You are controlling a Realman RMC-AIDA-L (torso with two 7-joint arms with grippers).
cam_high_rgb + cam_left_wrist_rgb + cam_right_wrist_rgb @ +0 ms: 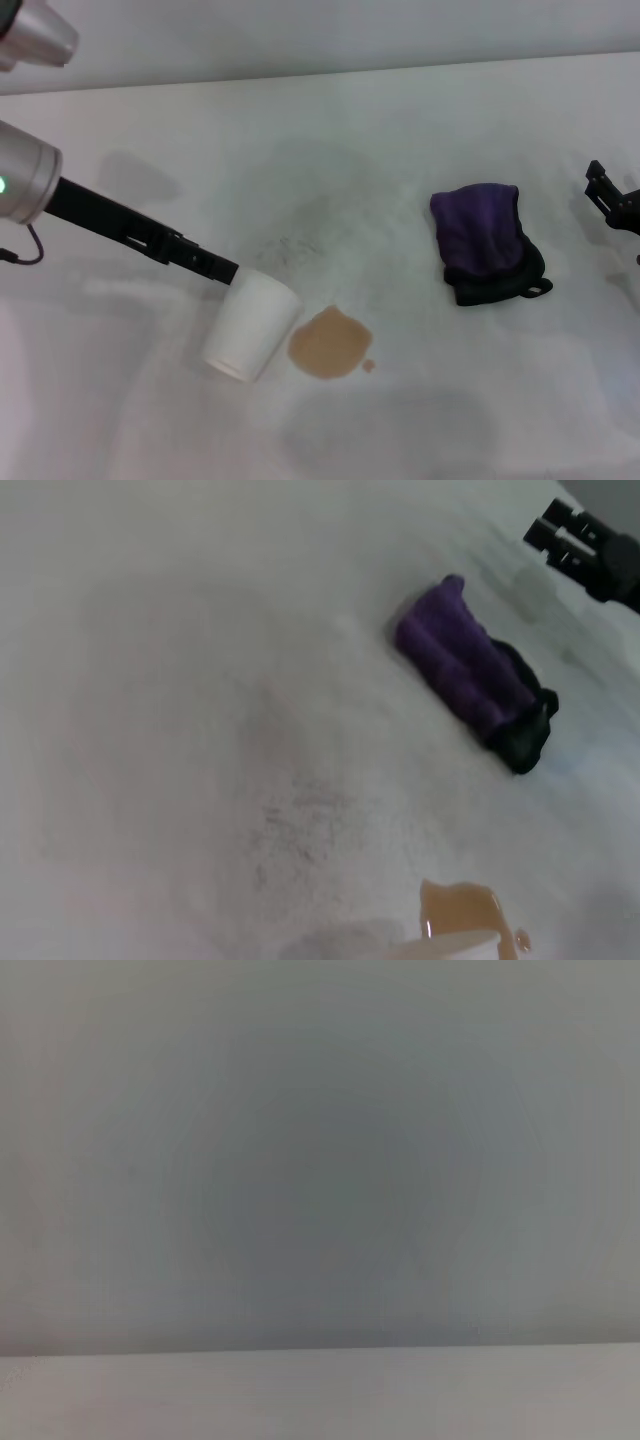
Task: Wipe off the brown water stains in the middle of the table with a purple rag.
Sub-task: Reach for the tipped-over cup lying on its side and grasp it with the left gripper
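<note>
Left gripper point(228, 270) meets the tipped white paper cup point(250, 325); its grip cannot be told. Brown water stains point(330, 343) lie just right of the cup. Purple rag point(487, 243) lies untouched farther right, near the right gripper point(610, 195), presumably for pickup.

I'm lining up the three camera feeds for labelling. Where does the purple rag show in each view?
Head view: the purple rag lies right of centre on the table.
Left wrist view: the rag shows in the upper right part of the picture.
Right wrist view: not in it.
Shared landmark: the brown water stains, seen in the head and left wrist views.
</note>
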